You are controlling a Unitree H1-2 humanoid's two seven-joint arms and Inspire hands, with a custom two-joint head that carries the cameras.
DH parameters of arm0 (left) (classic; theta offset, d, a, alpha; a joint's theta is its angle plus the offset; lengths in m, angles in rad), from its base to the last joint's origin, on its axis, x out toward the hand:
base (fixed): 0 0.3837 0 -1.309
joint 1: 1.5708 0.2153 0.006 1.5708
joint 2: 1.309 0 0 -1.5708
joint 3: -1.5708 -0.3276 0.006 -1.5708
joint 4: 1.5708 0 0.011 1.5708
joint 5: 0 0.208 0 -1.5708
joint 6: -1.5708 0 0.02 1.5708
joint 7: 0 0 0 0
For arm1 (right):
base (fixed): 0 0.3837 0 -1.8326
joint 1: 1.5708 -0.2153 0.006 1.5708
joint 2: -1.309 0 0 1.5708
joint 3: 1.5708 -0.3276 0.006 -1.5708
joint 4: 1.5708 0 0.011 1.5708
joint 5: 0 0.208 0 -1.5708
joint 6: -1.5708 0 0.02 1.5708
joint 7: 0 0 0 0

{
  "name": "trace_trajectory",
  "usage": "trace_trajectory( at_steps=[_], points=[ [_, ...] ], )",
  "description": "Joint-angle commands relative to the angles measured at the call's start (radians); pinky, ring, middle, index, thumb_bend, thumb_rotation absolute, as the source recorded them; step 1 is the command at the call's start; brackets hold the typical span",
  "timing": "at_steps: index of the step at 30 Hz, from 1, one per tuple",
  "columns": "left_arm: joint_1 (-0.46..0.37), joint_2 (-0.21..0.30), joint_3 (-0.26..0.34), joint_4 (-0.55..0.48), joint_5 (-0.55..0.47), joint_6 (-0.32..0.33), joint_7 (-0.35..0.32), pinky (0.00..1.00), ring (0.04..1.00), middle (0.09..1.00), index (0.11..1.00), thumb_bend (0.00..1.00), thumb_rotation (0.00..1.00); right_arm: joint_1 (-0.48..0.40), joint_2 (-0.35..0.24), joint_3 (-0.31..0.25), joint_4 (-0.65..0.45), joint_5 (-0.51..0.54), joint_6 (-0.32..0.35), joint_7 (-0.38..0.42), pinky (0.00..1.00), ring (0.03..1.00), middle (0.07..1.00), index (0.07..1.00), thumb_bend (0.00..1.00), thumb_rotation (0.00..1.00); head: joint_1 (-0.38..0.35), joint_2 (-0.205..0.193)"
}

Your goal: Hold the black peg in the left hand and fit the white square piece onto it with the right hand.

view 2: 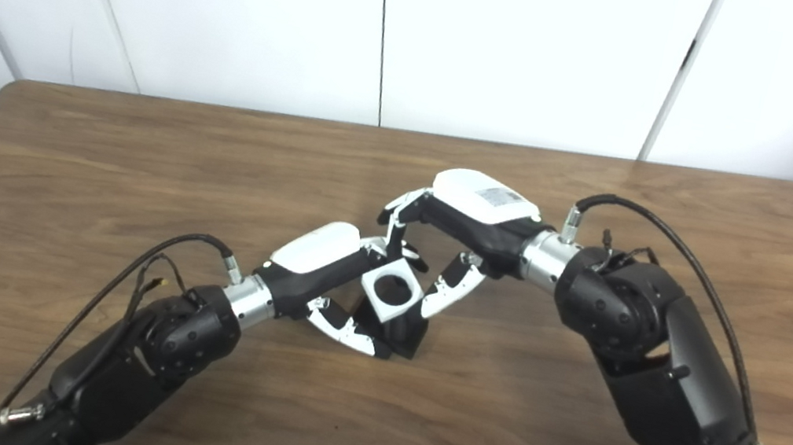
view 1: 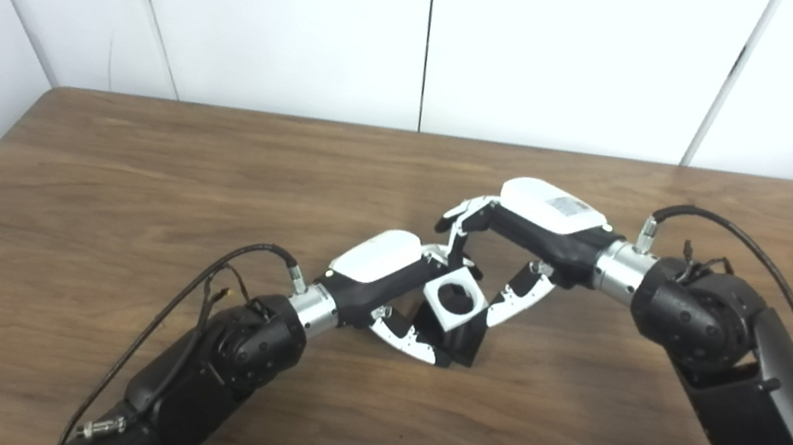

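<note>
Two robot hands meet over the middle of a wooden bench [view 1: 136, 157], where the white square piece [view 1: 455, 299] is held over the black peg [view 1: 459, 340]. The left hand [view 1: 388, 277] is clasped around the peg's black body, its fingers [view 1: 410, 340] wrapped low on the near side. The right hand [view 1: 522, 230] bears on the white piece from behind and above, fingers [view 1: 516, 299] curled against its far edges, apparently gripping it. How far down on the peg the piece sits, if it is on it yet, cannot be told. The peg's long axis stands roughly upright off the bench, leaning slightly toward the camera, and the piece's round-holed face points up and forward along that axis. The likely risk: if the right hand presses off-axis, the square socket could cock and jam on the peg, or the peg could twist in the left hand's hold; letting go too soon could leave the piece half-seated and free to tip off.
</note>
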Motion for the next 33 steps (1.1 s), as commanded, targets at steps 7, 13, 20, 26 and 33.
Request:
trace_trajectory(
  at_steps=[7, 13, 20, 26, 33],
  points=[
    [0.026, 0.015, -0.04, 0.039, 0.07, 0.031, -0.064, 0.8, 0.9, 0.839, 0.492, 0.52, 0.08, -0.01, -0.025, -0.002, -0.025, 0.002, -0.018, -0.001, 0.74, 0.851, 0.799, 0.481, 0.52, 0.14, 0.002, 0.002],
    [0.027, 0.011, -0.038, 0.035, 0.071, 0.036, -0.058, 0.79, 0.895, 0.834, 0.492, 0.52, 0.08, -0.006, -0.025, 0.003, -0.019, 0.006, -0.034, -0.004, 0.73, 0.848, 0.799, 0.481, 0.52, 0.14, 0.007, 0.004],
    [0.026, 0.005, -0.039, 0.041, 0.071, 0.042, -0.06, 0.8, 0.897, 0.836, 0.492, 0.52, 0.08, -0.003, -0.023, 0.004, -0.015, 0.009, -0.032, -0.004, 0.74, 0.849, 0.798, 0.481, 0.52, 0.14, 0.009, 0.005],
    [0.025, 0.001, -0.044, 0.041, 0.071, 0.051, -0.07, 0.8, 0.903, 0.84, 0.492, 0.52, 0.08, -0.021, -0.017, 0.008, -0.023, 0.005, -0.023, 0.004, 0.75, 0.855, 0.799, 0.481, 0.52, 0.14, 0.011, 0.002],
    [0.023, 0.0, -0.045, 0.054, 0.072, 0.033, -0.059, 0.79, 0.895, 0.836, 0.491, 0.52, 0.08, -0.062, -0.013, 0.015, -0.035, -0.002, -0.014, 0.023, 0.75, 0.86, 0.8, 0.482, 0.52, 0.14, 0.011, 0.001]
  ],
)
